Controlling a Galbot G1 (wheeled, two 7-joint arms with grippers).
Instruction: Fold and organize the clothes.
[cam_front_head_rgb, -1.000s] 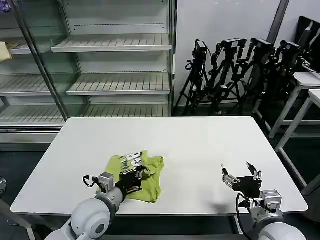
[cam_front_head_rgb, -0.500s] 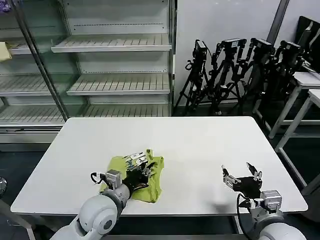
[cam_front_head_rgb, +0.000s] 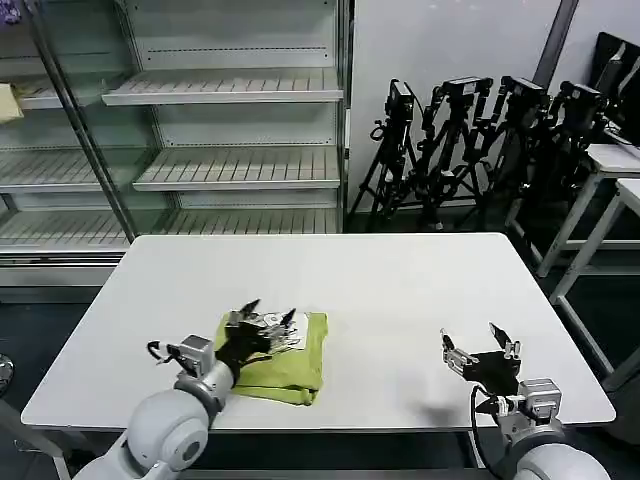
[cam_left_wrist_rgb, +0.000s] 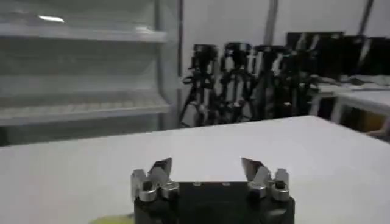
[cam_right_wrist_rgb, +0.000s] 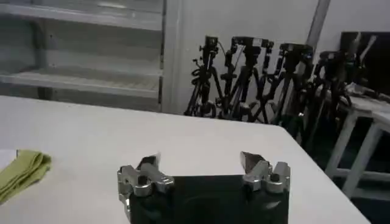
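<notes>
Lime yellow-green cotton T-shirt with a white print lies folded in a compact bundle on the white rectangular table, near its front edge, left of centre. Left hand hovers well above the bundle — fingers spread, empty. Right hand waits well apart over the table's right front — fingers spread, nothing between them.

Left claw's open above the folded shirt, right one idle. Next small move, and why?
Probably draw the left claw back toward the robot, clear of the lime yellow-green cotton T-shirt. The shirt lies folded in a compact bundle on the white table, the claw is open and holds nothing, and the right claw sits open, apart.
</notes>
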